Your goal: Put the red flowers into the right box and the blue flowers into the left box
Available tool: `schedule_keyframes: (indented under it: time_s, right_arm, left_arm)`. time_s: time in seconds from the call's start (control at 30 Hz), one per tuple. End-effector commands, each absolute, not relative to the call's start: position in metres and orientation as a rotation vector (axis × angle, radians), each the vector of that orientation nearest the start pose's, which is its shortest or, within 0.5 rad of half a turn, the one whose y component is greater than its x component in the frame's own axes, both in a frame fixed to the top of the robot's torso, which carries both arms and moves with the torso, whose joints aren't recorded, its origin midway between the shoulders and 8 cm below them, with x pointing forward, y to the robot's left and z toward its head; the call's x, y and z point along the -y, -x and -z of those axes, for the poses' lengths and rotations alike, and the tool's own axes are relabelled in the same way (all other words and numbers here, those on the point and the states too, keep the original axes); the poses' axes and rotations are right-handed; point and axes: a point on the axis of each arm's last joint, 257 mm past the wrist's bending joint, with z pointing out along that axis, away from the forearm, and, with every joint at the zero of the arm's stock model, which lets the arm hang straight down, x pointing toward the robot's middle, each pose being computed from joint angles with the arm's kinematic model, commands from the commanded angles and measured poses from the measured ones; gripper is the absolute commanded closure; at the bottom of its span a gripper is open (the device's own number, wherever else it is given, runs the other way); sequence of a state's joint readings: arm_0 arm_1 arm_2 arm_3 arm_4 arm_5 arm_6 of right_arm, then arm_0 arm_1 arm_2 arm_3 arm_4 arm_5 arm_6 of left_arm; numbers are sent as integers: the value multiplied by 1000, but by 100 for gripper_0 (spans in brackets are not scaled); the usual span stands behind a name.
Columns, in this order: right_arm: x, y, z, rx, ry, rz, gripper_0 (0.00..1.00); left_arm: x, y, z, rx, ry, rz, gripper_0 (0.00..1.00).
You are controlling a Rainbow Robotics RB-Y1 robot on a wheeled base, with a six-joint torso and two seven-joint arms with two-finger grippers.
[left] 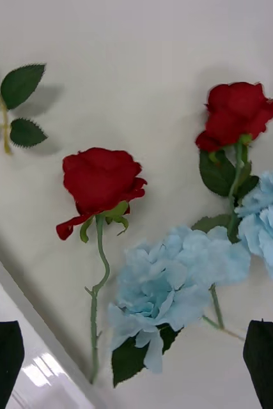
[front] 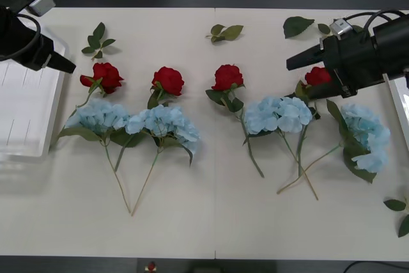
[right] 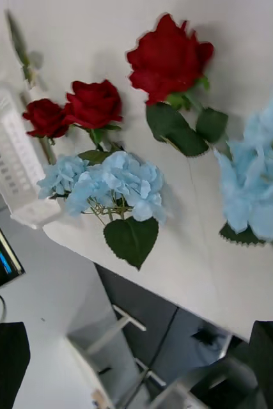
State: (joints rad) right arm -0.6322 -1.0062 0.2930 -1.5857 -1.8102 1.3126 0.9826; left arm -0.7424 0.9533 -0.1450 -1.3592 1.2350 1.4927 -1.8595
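Fingers (left: pixel 2 358) of left gripper (left: pixel 135 367) wide apart, empty (right gripper (right: pixel 136 367) likewise), above red flowers (left: pixel 101 179)

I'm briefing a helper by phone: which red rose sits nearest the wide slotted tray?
Start at the wide white slotted plastic tray on the table's left edge. The first deep-red artificial rose to its right is the one. Unlike its neighbours, it has a loose green leaf sprig just behind it.

Four red flowers (right: pixel 168 57) lie on the white worktop (right: pixel 98 38); blue flowers (right: pixel 107 185) cluster beside them; black fingers (right: pixel 5 358) spread apart.
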Motion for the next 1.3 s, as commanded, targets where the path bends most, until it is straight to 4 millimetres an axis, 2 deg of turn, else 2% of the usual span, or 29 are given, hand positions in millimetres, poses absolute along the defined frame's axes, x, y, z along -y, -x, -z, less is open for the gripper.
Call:
schedule_keyframes:
  time_s: [0.03, 0.2, 0.27, 0.37, 0.47, 0.63, 0.93, 1.2, 1.3]
  right_arm:
    - [169, -418, 112, -2806, -452, -1076, 0]
    - [175, -397, 130, -2788, -929, -989, 0]
    - [178, -393, 137, -2772, -1009, -963, 0]
    - [193, -386, 159, -2730, -1182, -882, 0]
    - [204, -388, 175, -2655, -1314, -861, 0]
    - [222, -397, 199, -2518, -1474, -858, 0]
    - [251, -410, 230, -2403, -1550, -839, 0]
    - [277, -421, 245, -2375, -1567, -778, 0]
    - [288, -423, 253, -2418, -1465, -731, 0]
  left_arm:
    - [-322, -541, 127, -2512, -579, 199, 0]
    - [-328, -549, 147, -2550, -491, 123, 0]
    - [-330, -552, 154, -2550, -478, 90, 0]
    - [-335, -564, 162, -2520, -490, 5, 0]
    - [-340, -572, 169, -2497, -495, -64, 0]
    - [-356, -573, 186, -2517, -487, -146, 0]
    - [-381, -580, 216, -2513, -512, -291, 0]
    - [-365, -575, 237, -2530, -569, -284, 0]
    - [-355, -572, 247, -2539, -595, -274, 0]
